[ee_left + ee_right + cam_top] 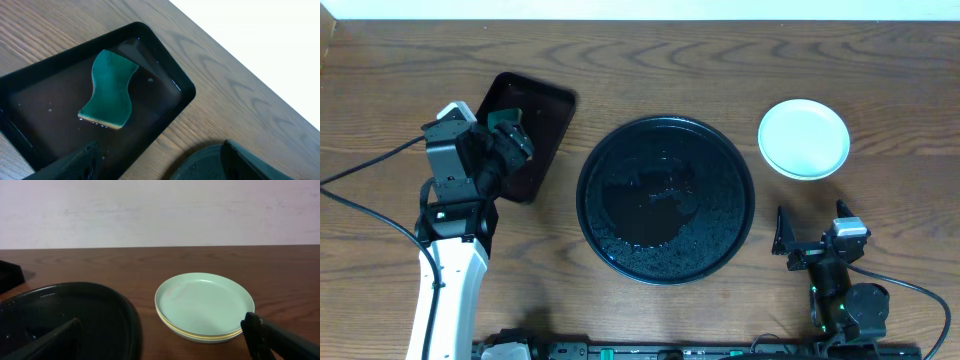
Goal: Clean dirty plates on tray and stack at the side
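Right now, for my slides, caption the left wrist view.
Green sponge lies in rectangular black tray on wooden table.

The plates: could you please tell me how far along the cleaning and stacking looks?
Done: the round tray holds no plates, and the plates sit stacked on the table beside it. The sponge lies in the rectangular tray. In hand: nothing; the left gripper and the right gripper are both open and empty. Remaining: apparently nothing, though I cannot count the stack.

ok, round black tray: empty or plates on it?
Empty. No plates on the round tray; its black surface is bare. The plates sit stacked on the table beside it.
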Controlling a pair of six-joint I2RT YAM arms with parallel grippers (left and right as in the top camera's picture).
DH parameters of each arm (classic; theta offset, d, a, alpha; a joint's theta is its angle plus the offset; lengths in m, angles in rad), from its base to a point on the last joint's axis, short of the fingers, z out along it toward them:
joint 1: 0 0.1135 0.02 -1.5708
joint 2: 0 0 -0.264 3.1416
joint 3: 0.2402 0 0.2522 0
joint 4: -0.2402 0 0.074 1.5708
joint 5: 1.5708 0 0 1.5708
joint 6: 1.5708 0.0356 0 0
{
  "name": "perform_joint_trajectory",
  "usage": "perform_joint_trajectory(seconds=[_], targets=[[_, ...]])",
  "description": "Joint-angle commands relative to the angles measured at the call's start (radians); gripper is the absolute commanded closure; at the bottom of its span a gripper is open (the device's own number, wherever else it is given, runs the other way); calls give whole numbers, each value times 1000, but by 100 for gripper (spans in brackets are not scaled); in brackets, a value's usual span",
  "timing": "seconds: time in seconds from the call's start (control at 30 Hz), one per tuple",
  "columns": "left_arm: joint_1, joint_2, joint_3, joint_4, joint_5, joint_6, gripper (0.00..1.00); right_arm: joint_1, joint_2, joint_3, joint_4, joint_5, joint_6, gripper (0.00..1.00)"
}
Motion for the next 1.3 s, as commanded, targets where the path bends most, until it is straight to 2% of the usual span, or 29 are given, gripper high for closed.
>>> perform_joint_trajectory(seconds=[0.0, 0.3, 0.57, 0.77, 1.27], targets=[[0, -3, -2, -18, -2, -5, 23, -11, -9, -1, -4, -1, -9, 1], [-1, 4, -2, -112, -2, 5, 23, -11, -9, -1, -4, -1, -9, 1], [-1, -21, -44, -193, -1, 343, 23, -11, -9, -1, -4, -1, -9, 1], [0, -124, -166, -187, -1, 505, 23, -11, -9, -1, -4, -1, -9, 1], [-1, -558, -524, 83, -1, 536, 23, -11, -9, -1, -4, -1, -9, 1]])
